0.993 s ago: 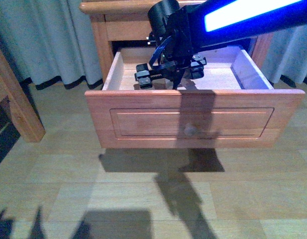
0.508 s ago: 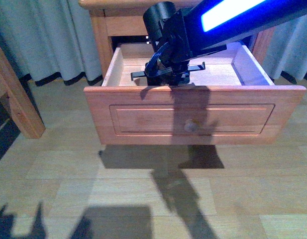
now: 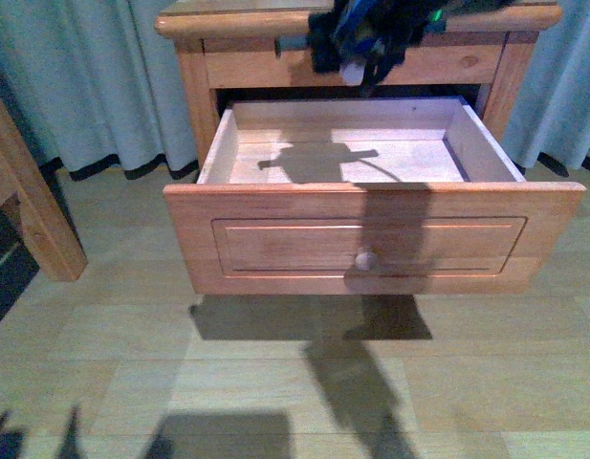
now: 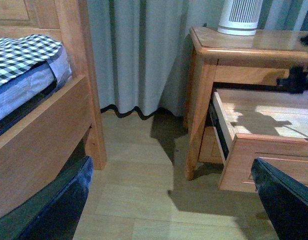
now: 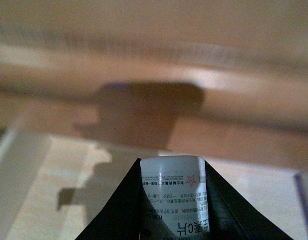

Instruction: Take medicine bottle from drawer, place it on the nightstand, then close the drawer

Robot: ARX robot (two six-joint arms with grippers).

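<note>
The drawer (image 3: 371,244) of the nightstand (image 3: 247,21) stands pulled far out, and its pale floor holds only the arm's shadow. My right gripper (image 3: 363,43) hangs blurred above the drawer's back, level with the nightstand's top rail. In the right wrist view this gripper (image 5: 171,164) is shut on the medicine bottle (image 5: 176,195), a white cylinder with printed text wedged between the black fingers (image 5: 119,210). A pale spot under the gripper in the front view may be the medicine bottle (image 3: 353,70). My left gripper (image 4: 173,210) is open, held well back in front of the nightstand (image 4: 203,100), about as high as its top.
A white ribbed device (image 4: 238,17) stands on the nightstand's top. A wooden bed frame (image 4: 49,130) with a checked cover is to the left, and its post (image 3: 27,206) shows in the front view. Grey curtains (image 3: 94,76) hang behind. Wooden floor (image 3: 275,382) lies in front.
My right gripper has risen out of the drawer, from just above its floor to the height of the nightstand's top rail. The drawer has stayed open.
</note>
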